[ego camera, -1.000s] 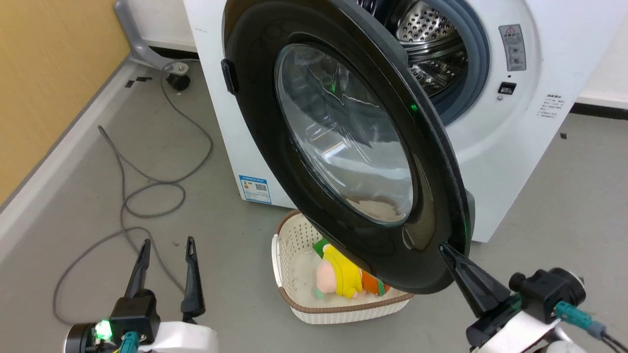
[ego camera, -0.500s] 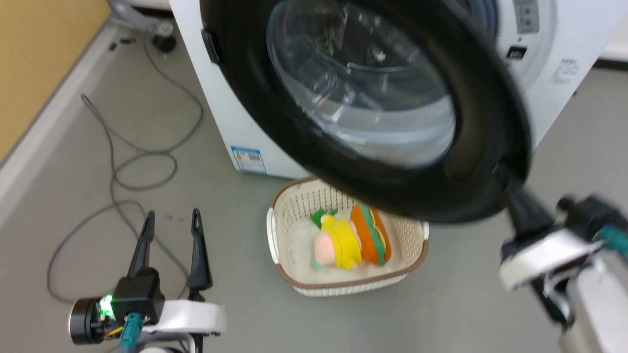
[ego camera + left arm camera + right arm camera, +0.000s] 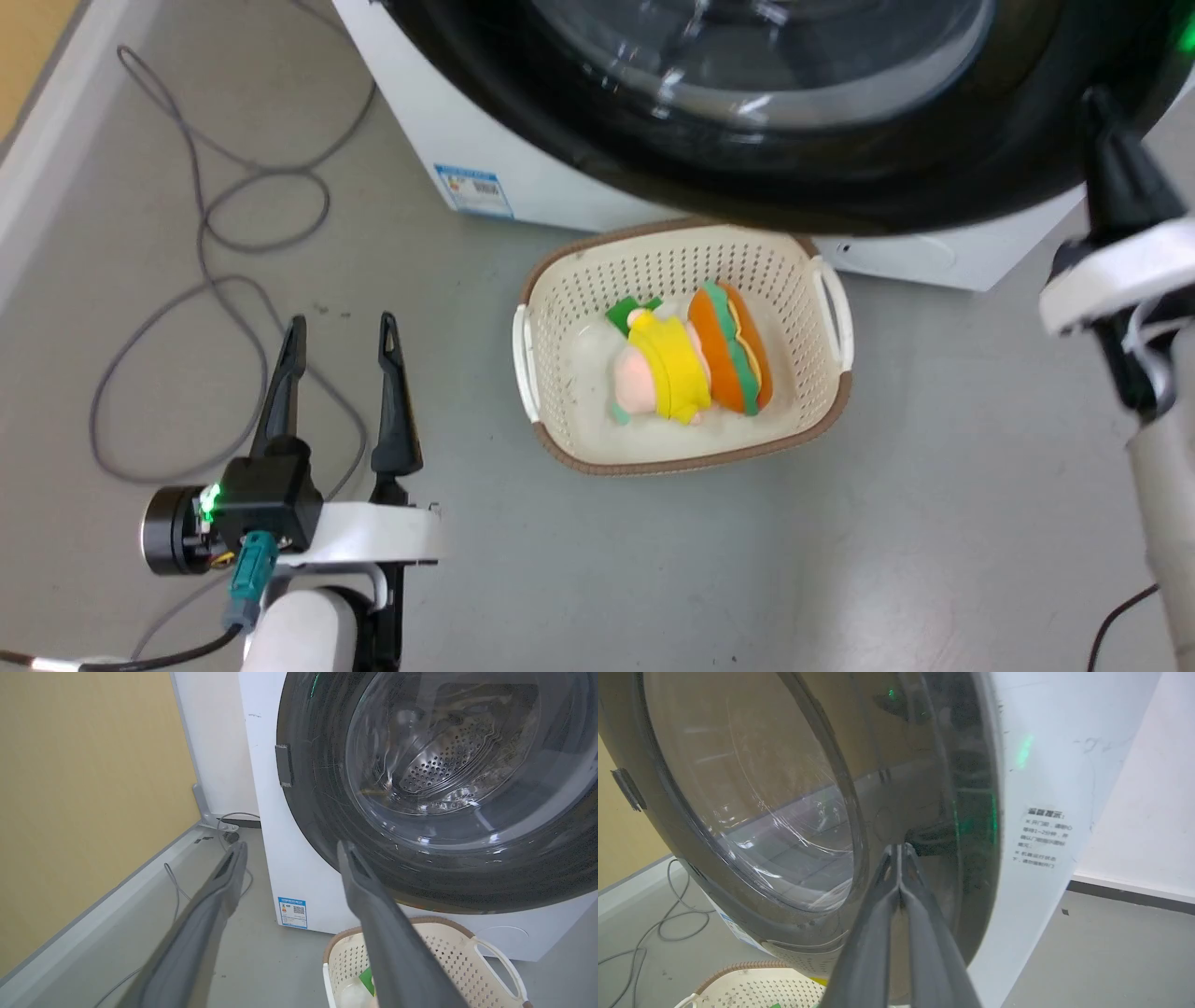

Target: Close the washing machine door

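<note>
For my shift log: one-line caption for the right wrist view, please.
Right gripper, fingers shut, tips at the black washing machine door, which sits close against the white washing machine.

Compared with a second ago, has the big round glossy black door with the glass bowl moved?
Yes. The glossy black washing machine door has swung in toward the white washing machine's front, now covering the steel drum.

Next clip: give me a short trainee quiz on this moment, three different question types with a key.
1. True or false: the fingers of the left gripper are spread apart.
2. The shut fingers of the right gripper point at: A the floor, B the washing machine door, C the yellow wall.
3. Fill in: the plush toys lie in the cream ____.
Key: 1 true; 2 B; 3 basket.
</note>
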Robot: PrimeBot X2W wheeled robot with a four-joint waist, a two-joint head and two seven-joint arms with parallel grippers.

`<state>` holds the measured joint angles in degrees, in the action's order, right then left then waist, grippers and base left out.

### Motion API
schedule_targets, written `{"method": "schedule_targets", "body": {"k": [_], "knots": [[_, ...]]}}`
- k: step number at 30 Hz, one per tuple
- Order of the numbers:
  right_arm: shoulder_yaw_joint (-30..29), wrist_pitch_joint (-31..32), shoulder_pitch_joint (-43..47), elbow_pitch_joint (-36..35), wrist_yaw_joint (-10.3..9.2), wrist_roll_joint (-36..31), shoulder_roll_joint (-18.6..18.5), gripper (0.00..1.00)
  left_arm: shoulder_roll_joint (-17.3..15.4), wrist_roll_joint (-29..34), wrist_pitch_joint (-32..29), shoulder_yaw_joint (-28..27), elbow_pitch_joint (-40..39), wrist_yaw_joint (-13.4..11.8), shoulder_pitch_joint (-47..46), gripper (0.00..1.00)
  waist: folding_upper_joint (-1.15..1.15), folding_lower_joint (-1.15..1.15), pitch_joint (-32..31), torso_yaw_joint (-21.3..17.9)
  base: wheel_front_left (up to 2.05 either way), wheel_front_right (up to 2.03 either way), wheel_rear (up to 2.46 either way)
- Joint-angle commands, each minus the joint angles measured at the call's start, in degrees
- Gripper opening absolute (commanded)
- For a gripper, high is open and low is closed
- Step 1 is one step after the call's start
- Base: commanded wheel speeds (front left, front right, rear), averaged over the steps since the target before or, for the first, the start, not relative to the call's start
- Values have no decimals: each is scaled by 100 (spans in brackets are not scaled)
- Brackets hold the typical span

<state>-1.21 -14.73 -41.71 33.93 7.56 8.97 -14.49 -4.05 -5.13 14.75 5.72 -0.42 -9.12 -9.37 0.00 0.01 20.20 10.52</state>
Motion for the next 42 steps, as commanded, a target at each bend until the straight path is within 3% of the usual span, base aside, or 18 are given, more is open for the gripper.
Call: {"method": "schedule_targets", "body": {"k": [1, 12, 18, 23, 34, 42], "knots": [[-89, -27, -328, 190, -8, -74, -55, 0, 31, 46, 25, -26, 4, 34, -144, 100, 0, -1, 137, 68, 0, 0, 0], [-305, -27, -1320, 1358, -8, -439, -207, 0, 96, 7, 25, -79, 15, 75, -280, 100, 0, -1, 323, 144, 0, 0, 0], [-409, -27, -1384, 1409, -8, -572, -191, 0, 108, 0, 25, -129, 28, 55, -256, 100, 0, -1, 287, 117, 0, 0, 0], [-484, -27, -1024, 977, -8, -596, -104, 0, 112, 11, 25, -195, 97, 34, -161, 100, 0, -1, 70, -4, 0, 0, 0], [-233, -27, 650, -1523, -8, -624, 154, 0, 109, 138, 25, -473, 283, 70, 145, 100, 0, -1, -785, -666, 0, 0, 0], [-267, -27, 2061, -2328, -8, -602, 638, 0, 109, 212, 25, -574, 448, 84, 637, 100, 0, -1, -1548, -1099, 0, 0, 0]]}}
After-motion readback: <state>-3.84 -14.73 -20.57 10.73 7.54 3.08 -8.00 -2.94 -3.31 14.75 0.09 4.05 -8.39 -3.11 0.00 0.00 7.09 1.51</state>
